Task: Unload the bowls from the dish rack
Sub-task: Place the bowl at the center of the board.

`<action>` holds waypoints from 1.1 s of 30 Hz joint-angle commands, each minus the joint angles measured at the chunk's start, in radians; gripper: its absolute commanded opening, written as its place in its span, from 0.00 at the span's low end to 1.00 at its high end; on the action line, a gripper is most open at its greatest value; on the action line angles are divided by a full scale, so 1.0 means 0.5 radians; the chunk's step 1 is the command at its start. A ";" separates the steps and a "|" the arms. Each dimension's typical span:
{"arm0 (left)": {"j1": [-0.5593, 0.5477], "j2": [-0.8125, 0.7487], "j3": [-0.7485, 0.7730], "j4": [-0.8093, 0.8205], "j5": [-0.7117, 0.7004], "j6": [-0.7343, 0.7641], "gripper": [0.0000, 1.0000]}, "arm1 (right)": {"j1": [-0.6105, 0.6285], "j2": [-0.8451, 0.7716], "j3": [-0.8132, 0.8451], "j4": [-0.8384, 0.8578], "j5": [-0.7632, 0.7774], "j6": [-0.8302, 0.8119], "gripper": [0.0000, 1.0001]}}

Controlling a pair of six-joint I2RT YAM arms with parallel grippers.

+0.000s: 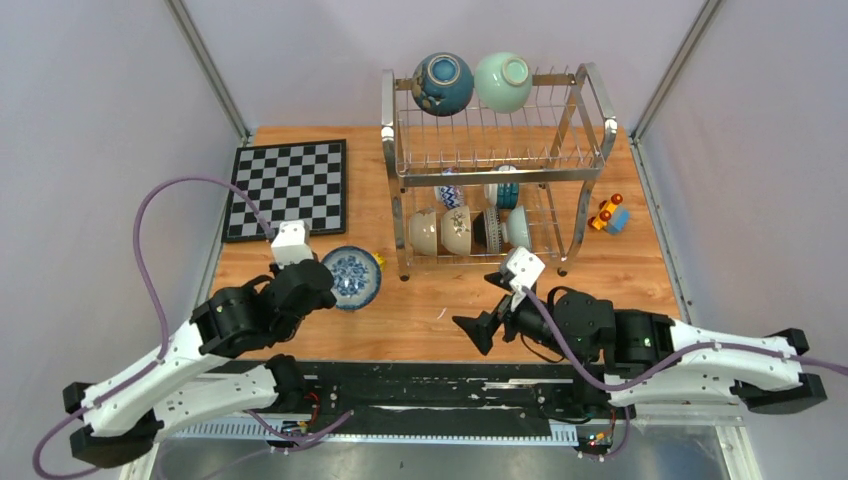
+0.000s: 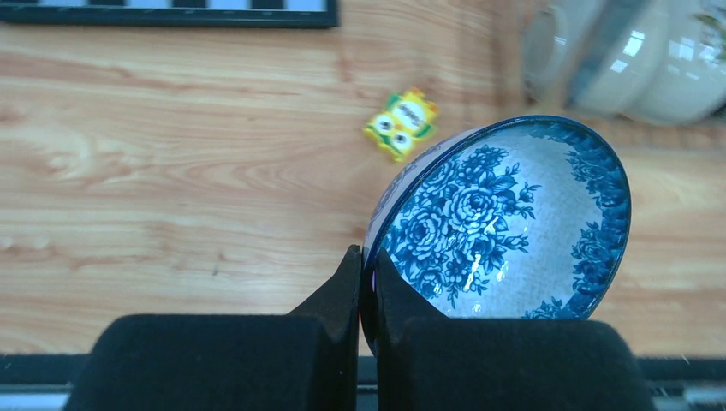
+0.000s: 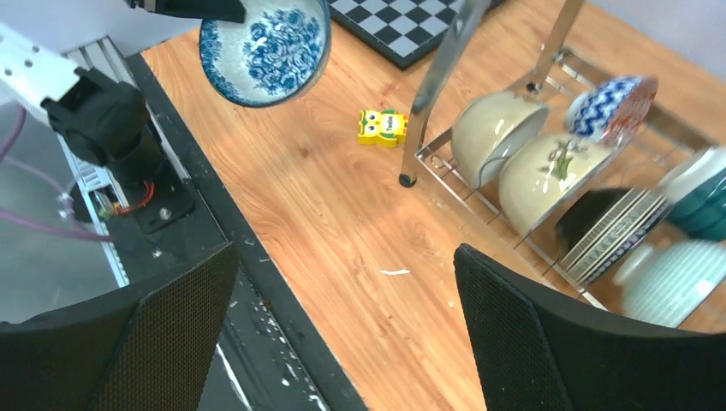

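My left gripper (image 2: 366,257) is shut on the rim of a white bowl with blue flowers (image 2: 505,223). It holds the bowl (image 1: 352,277) tilted over the table, left of the dish rack (image 1: 590,110). On the rack's top tier sit a dark blue bowl (image 1: 443,82) and a mint green bowl (image 1: 503,80). The lower tier holds several bowls on edge, among them two cream ones (image 3: 496,124) and a dark-rimmed one (image 3: 608,227). My right gripper (image 3: 347,257) stands open and empty in front of the rack (image 1: 487,305).
A black-and-white chessboard (image 1: 288,188) lies at the far left. A small yellow block (image 3: 381,127) lies near the rack's front left leg. A toy car (image 1: 608,215) sits right of the rack. A black rail (image 1: 420,385) runs along the near edge.
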 commanded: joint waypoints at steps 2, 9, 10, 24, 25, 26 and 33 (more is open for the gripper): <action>0.427 0.023 -0.149 0.223 0.059 0.213 0.00 | -0.267 -0.099 -0.299 0.331 -0.303 0.482 1.00; 1.218 0.074 -0.477 0.512 0.482 0.342 0.00 | -0.304 -0.182 -0.561 0.291 -0.026 0.615 0.98; 1.282 0.070 -0.526 0.570 0.476 0.333 0.00 | -0.305 -0.200 -0.626 0.325 0.061 0.617 0.98; 1.994 0.160 -0.904 1.193 0.958 -0.181 0.00 | -0.306 -0.672 -0.939 0.303 0.060 0.508 0.98; 2.003 0.165 -0.942 1.245 0.958 -0.203 0.00 | -0.306 -0.695 -0.953 0.277 0.066 0.526 0.99; 2.015 0.162 -0.980 1.291 0.959 -0.231 0.00 | -0.304 -0.717 -0.970 0.258 0.069 0.543 0.99; 2.030 0.218 -1.085 1.476 0.920 -0.309 0.00 | -0.304 -0.859 -1.067 0.146 0.091 0.663 0.99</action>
